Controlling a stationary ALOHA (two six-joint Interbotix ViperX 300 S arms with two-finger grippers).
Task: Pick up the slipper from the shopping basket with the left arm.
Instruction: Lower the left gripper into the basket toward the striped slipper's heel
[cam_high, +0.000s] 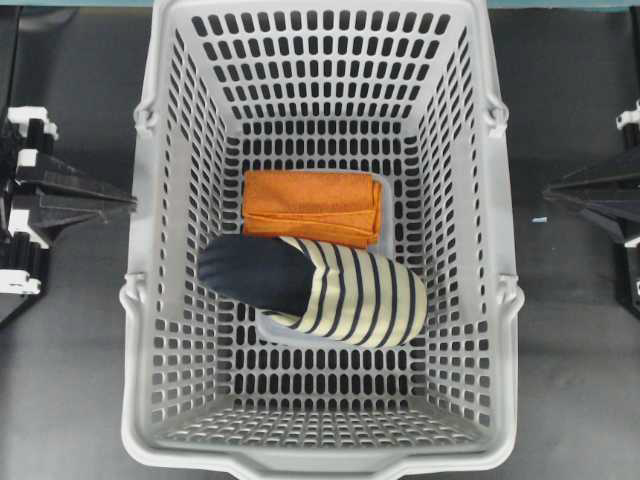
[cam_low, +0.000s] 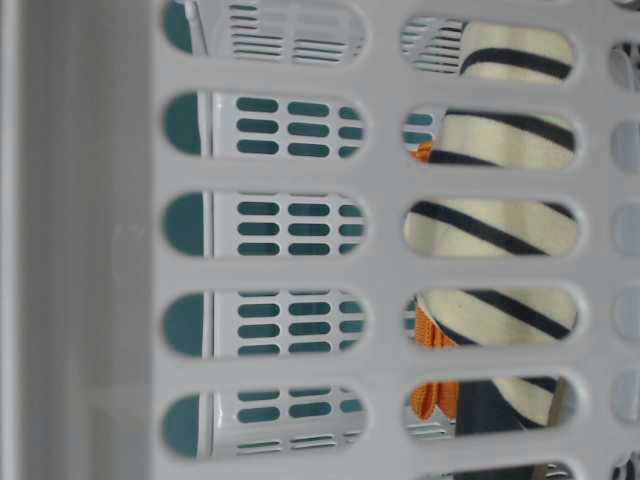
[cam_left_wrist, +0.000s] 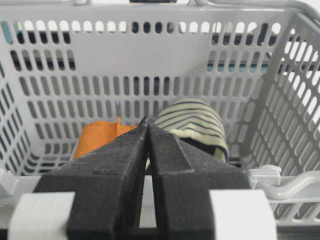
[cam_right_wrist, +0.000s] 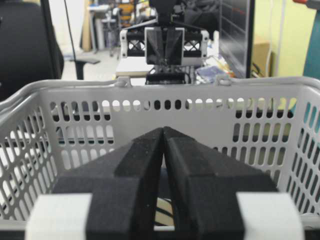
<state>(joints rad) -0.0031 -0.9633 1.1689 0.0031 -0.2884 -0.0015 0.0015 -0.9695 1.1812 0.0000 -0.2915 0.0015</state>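
Note:
The cream, navy-striped slipper (cam_high: 340, 295) lies on the floor of the light grey shopping basket (cam_high: 150, 300), with its dark navy end pointing left. My left gripper (cam_high: 128, 203) is outside the basket's left wall, shut with nothing in it. In the left wrist view its tips (cam_left_wrist: 146, 123) meet in front of the slipper (cam_left_wrist: 195, 122), above the basket's near rim (cam_left_wrist: 280, 182). My right gripper (cam_high: 548, 193) is outside the right wall, also shut and empty. Its closed tips (cam_right_wrist: 163, 130) point at the basket wall (cam_right_wrist: 100, 100). Through the slots in the table-level view the slipper (cam_low: 500, 225) shows.
A folded orange cloth (cam_high: 312, 205) lies just behind the slipper, touching it, and also shows as an orange cloth (cam_left_wrist: 100, 137) left of the left gripper's tips. The basket's tall slotted walls surround both items. Dark tabletop (cam_high: 70, 400) lies on either side.

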